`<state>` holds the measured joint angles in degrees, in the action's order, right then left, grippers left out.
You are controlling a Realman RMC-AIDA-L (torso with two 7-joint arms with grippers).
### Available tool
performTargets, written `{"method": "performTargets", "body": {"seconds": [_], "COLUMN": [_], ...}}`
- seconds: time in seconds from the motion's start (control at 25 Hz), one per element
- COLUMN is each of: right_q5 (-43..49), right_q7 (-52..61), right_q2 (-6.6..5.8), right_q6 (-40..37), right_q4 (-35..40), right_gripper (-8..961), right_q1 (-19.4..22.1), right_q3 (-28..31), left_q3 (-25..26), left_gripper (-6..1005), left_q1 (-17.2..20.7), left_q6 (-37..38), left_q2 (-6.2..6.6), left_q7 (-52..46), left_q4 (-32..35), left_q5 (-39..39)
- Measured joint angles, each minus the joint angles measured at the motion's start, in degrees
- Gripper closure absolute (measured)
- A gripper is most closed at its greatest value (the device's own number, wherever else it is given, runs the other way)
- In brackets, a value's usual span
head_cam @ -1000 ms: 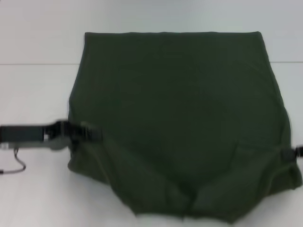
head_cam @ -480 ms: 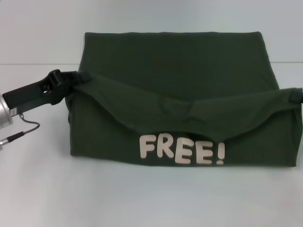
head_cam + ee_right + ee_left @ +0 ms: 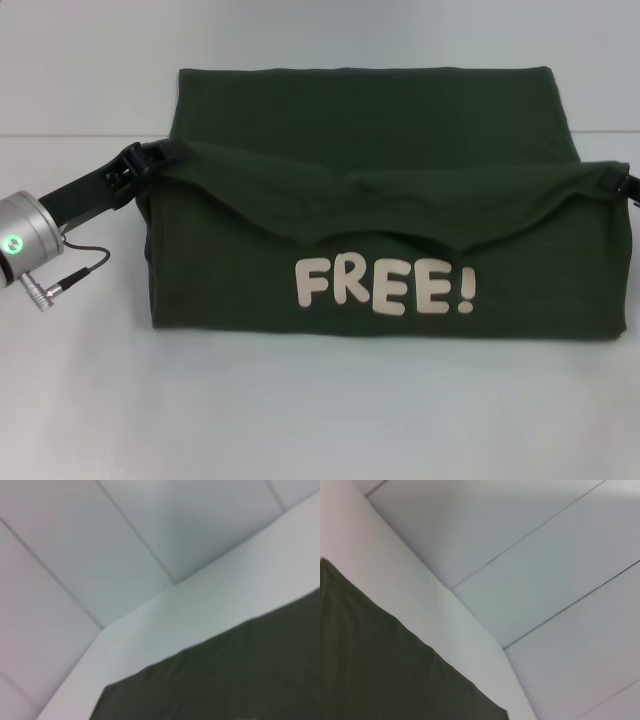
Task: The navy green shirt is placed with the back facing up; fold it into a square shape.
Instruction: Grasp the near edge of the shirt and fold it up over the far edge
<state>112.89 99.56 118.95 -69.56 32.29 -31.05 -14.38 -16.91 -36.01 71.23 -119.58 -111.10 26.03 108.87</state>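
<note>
The navy green shirt [image 3: 370,130] lies spread on the white table, dark olive cloth with its near half lifted and turned back, so a white "FREE!" print [image 3: 385,288] shows on the raised face. My left gripper [image 3: 160,157] is shut on the lifted cloth's left corner. At the right edge of the head view my right gripper [image 3: 622,183] is shut on the right corner. The held edge sags in the middle between them. Both wrist views show only a patch of the shirt [image 3: 380,665] [image 3: 225,680] and the white panels beyond.
White table [image 3: 300,410] runs all round the shirt, with a seam line [image 3: 80,136] across its far part. A thin cable [image 3: 80,262] hangs from the left arm's silver wrist [image 3: 25,245].
Both grippers have lifted the shirt's near edge and carried it away from me toward the far edge. The fold has turned over and the "FREE!" print has come into sight.
</note>
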Motion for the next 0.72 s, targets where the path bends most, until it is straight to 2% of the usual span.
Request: {"method": "performTargets", "body": {"seconds": [0.12,0.4,0.72], "right_q5": [-2.55,-5.09,-8.13], "right_q7": [-5.32,-14.23,-22.35], "right_q2": [0.52,0.60,0.92], "right_q6": [3.88,12.51,18.97], "right_q4": [-1.70,-6.39,-10.71], "right_gripper": [910,911,898], "right_q1": [-0.89,-4.13,-7.51], "right_q3": [-0.26,-0.36,-0.39], "left_q3": [-0.25,-0.37,-0.35], "left_gripper": [969,970,970], "left_q1": [-0.66,-2.91,-4.60], "left_q6": [-3.05,-9.85,-15.27], "left_q2": [-0.81,-2.98,-3.49], "left_q7": [3.71,9.88,13.17], "left_q4": [-0.40,-0.61,-0.94], "left_q5": [-0.70,-1.08,-4.09]}}
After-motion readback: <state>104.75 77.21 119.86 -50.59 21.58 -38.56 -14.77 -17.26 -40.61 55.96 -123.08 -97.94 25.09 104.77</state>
